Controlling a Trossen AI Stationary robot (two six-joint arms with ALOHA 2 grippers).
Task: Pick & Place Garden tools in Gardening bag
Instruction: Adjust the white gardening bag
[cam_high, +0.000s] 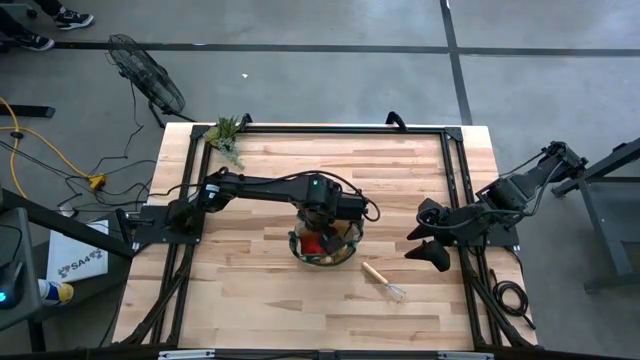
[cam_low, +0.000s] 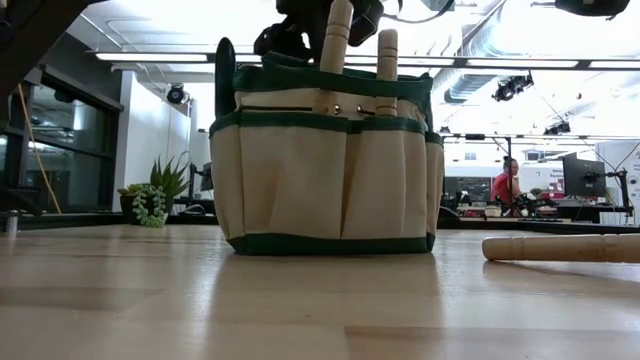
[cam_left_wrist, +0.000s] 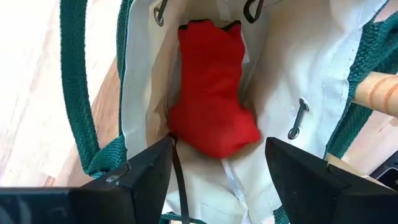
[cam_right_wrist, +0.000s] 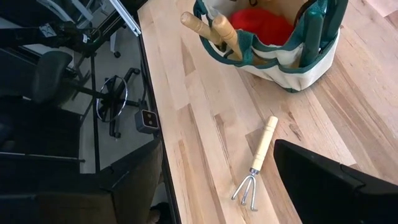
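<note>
Left tool (cam_left_wrist: 217, 171) spread wide, hovering directly over the mouth of the gardening bag (cam_high: 323, 243) at frame centre in the high view, pinching nothing. Red glove (cam_left_wrist: 214, 99) lying loose on the bag's floor just below the spread fingers, apparently dropped there. Two wooden handles (cam_low: 358, 55) sticking up out of the outer pockets, blades hidden, stowed upright so the pockets grip them. The green loops are the bag's own strap handles.

Right tool (cam_high: 428, 240) also spread, empty, waiting at right of centre above the table (cam_high: 260, 290). Wire rake (cam_right_wrist: 257, 165) flat on the table, lower right of the bag, well apart from it: one tool left outside. One leafy sprig (cam_high: 226, 133) at the upper-left table corner.
</note>
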